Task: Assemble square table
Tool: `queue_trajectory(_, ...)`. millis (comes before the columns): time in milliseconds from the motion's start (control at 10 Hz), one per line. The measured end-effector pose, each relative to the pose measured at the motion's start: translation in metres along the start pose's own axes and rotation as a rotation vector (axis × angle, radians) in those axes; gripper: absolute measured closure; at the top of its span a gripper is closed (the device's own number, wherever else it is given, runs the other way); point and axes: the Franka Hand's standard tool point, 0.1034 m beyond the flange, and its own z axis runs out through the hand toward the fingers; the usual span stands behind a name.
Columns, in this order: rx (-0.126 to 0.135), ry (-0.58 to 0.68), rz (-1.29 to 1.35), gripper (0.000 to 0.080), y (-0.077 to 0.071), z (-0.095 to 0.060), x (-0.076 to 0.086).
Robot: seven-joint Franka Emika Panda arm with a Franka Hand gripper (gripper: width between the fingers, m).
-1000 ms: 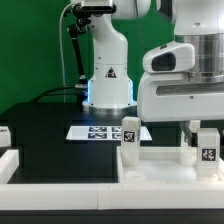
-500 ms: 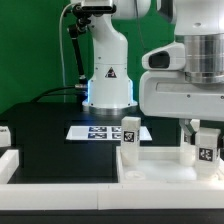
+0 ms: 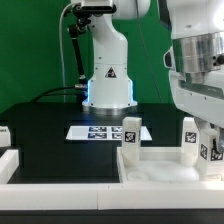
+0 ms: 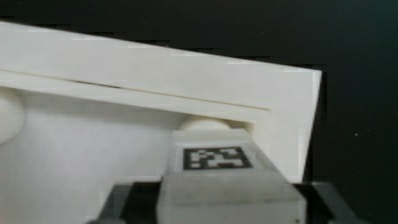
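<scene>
The gripper (image 4: 222,203) grasps a tagged leg (image 4: 217,160), and the leg's far end sits near a corner of the top (image 4: 107,75).

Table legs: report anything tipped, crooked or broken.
Nothing stands out. In the exterior view, one leg and a second leg stand upright on the square table top. The third leg sits straight in the gripper. No damage shows.
</scene>
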Motion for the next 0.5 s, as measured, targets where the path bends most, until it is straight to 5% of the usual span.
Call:
queue_trajectory(200,-0.017,0.015,-0.131,0.0434,0.0011,-0.0002,0.0004)
queue_trajectory(300,-0.04,0.044,-0.333,0.0238,0.0001,-0.003,0.0008)
queue_trajectory(500,-0.045,0.047,-0.473,0.0177,0.0004,-0.002,0.0026)
